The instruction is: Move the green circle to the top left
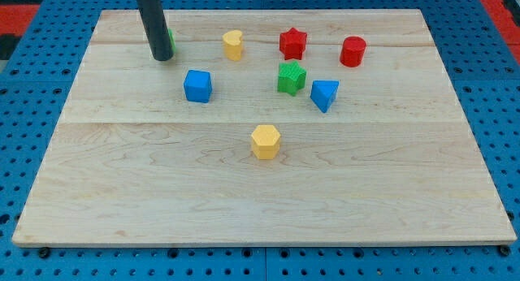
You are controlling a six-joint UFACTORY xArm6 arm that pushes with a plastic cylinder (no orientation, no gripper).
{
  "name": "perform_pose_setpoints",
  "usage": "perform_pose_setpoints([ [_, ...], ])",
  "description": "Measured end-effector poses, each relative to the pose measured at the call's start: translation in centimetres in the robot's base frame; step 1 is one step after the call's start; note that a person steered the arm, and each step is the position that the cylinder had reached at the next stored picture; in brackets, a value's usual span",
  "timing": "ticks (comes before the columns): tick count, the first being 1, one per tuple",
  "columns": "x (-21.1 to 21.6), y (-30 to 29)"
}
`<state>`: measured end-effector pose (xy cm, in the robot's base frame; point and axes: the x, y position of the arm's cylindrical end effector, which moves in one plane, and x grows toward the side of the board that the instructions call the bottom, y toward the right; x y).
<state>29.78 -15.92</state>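
my tip (pixel 162 58) sits near the view's top left of the wooden board (pixel 162 192), with the rod covering most of the green circle (pixel 171 42); only a green sliver shows at the rod's right edge. yellow heart-ish block (pixel 234 45) to the right of that, then red star (pixel 292 44) and red cylinder (pixel 353 51). blue cube (pixel 197 85) below. green star (pixel 291 77) just beside blue triangle (pixel 324 94). yellow hexagon (pixel 266 141) alone mid-board.
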Motion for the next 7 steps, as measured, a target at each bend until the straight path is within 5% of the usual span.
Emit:
perform_pose_setpoints([
  [3, -2.7, 3.8],
  [5, -6.1, -0.6],
  [7, -3.5, -0.2],
])
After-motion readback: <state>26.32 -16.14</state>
